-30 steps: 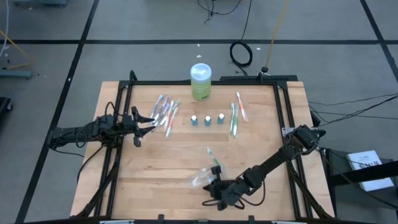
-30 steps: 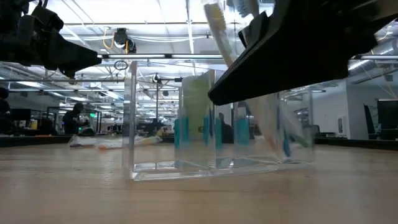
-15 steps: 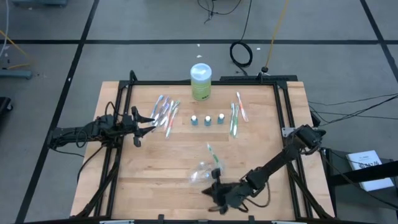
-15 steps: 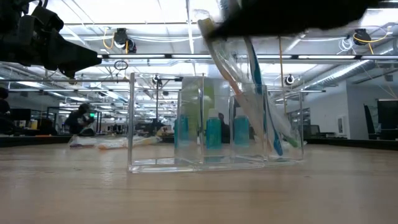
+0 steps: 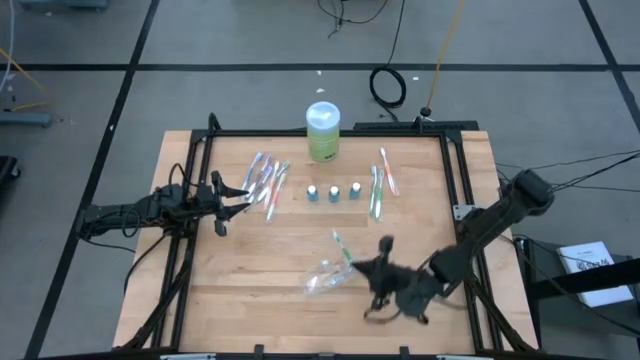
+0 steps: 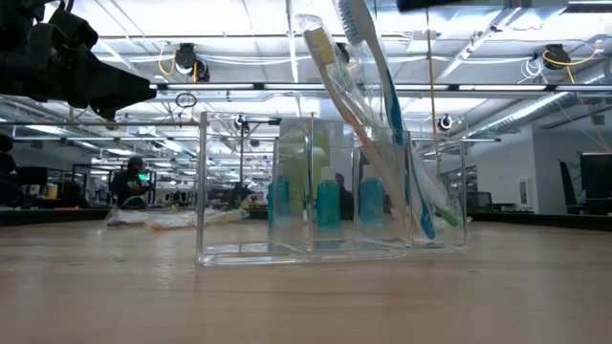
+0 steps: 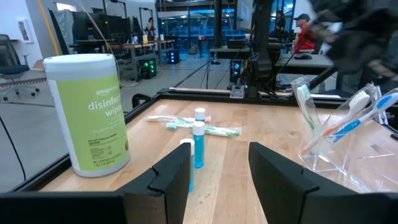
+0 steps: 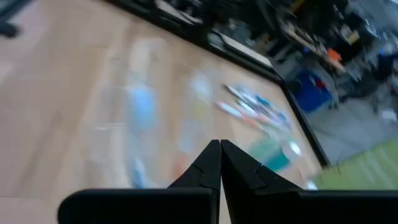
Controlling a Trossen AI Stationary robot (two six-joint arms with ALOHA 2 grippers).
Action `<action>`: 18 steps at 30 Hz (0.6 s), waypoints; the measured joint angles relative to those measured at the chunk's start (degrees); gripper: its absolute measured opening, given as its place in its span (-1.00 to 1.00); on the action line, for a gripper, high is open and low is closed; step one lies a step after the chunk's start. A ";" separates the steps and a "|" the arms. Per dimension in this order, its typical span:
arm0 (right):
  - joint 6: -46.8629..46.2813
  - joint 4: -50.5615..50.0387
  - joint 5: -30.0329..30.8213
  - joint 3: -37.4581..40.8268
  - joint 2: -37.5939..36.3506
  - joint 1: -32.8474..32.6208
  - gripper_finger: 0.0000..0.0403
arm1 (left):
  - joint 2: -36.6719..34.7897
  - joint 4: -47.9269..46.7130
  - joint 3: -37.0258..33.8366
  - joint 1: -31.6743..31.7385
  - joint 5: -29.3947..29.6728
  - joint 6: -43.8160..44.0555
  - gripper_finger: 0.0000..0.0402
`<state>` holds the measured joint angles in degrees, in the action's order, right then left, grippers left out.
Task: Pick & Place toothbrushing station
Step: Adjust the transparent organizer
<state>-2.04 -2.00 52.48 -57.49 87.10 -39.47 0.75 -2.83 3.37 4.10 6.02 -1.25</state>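
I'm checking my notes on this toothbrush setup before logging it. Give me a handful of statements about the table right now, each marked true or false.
1. The clear holder contains toothbrushes. True.
2. The right gripper grips the holder. False: it is beside it, fingers shut on nothing.
3. Three small tubes stand in a row mid-table. True.
4. The green wipes canister lies tipped over. False: it stands upright.
5. The left gripper is near the loose toothbrushes. True.
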 joint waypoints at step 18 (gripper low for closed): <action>-6.93 60.40 -28.68 42.66 -3.47 19.63 -1.00 | -0.02 0.00 -0.01 0.00 0.00 -0.01 -0.17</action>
<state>-8.97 58.40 23.80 -14.83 83.63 -19.84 0.73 -2.83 3.36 4.10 6.02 -1.26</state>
